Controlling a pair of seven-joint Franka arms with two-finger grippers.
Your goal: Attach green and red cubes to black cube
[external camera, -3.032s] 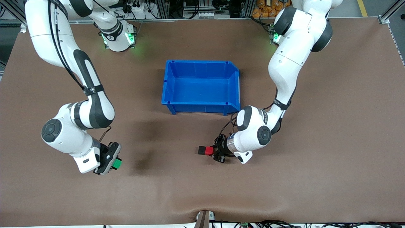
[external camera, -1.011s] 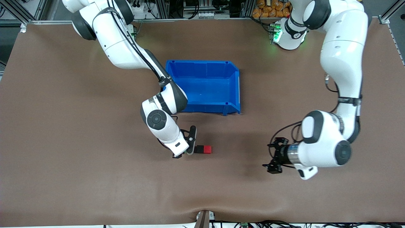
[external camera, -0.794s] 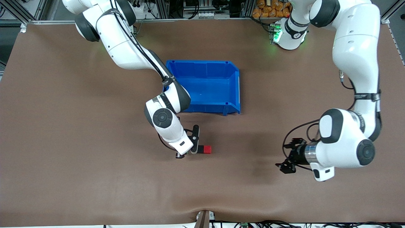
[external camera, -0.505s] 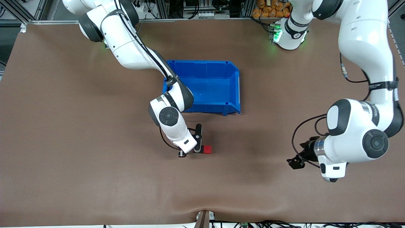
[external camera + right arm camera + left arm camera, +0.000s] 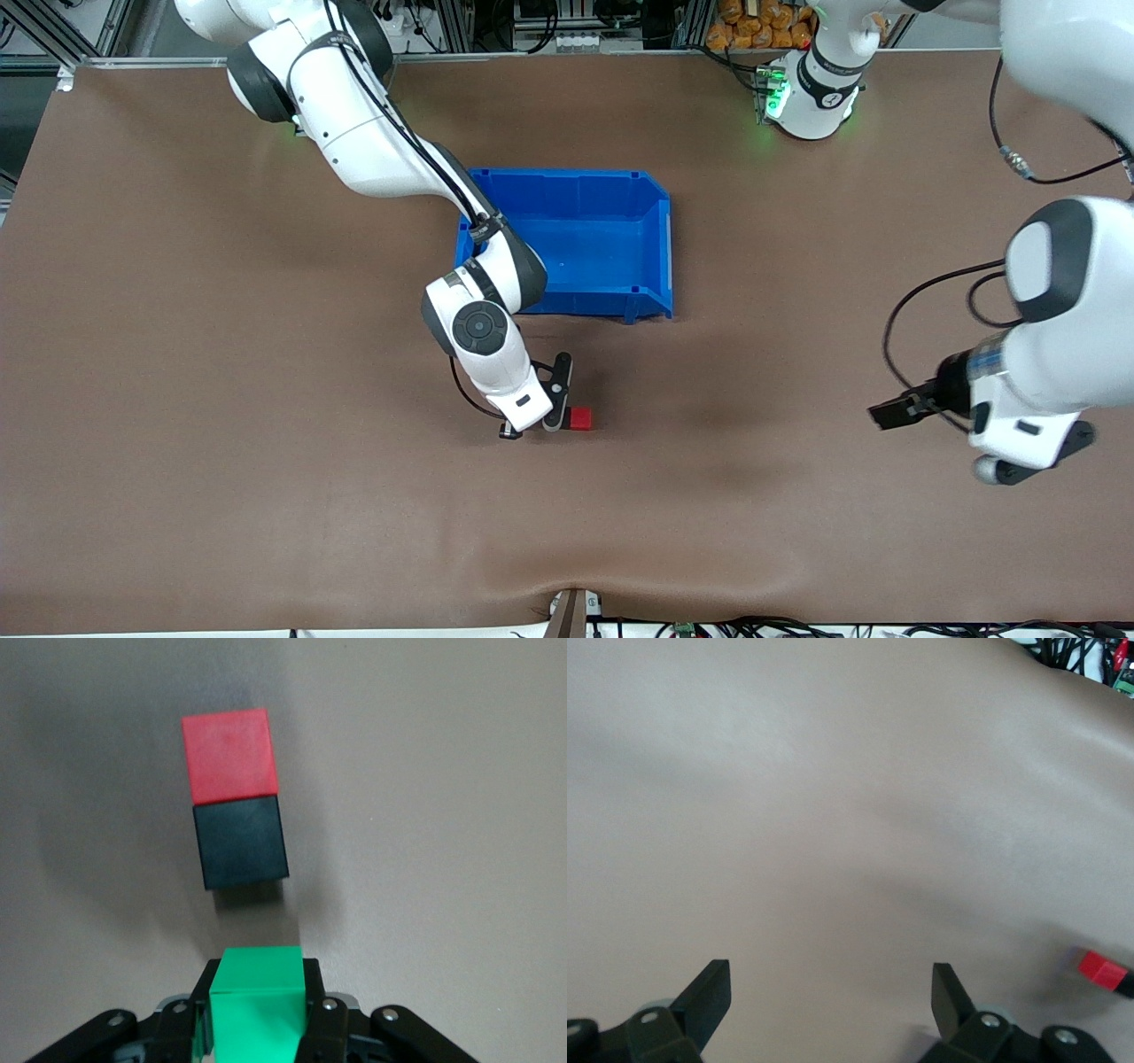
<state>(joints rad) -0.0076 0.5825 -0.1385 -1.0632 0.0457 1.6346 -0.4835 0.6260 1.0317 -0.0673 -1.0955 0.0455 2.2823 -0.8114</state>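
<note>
Holding the green cube [image 5: 258, 1005] tight between its fingers, the right gripper [image 5: 257, 1028] is hanging low over the brown table [image 5: 221, 443], right beside the black cube [image 5: 240, 842]. A small gap is showing between green and black — they are not touching. The red cube [image 5: 229, 755] is sitting on the table, pressed against the black one on the side pointing toward the left arm's end. Both are lying nearer the front camera than the blue bin [image 5: 567, 306]. The left gripper [image 5: 828, 997] is hanging wide open and empty over bare table near its own end — well apart from the cubes.
</note>
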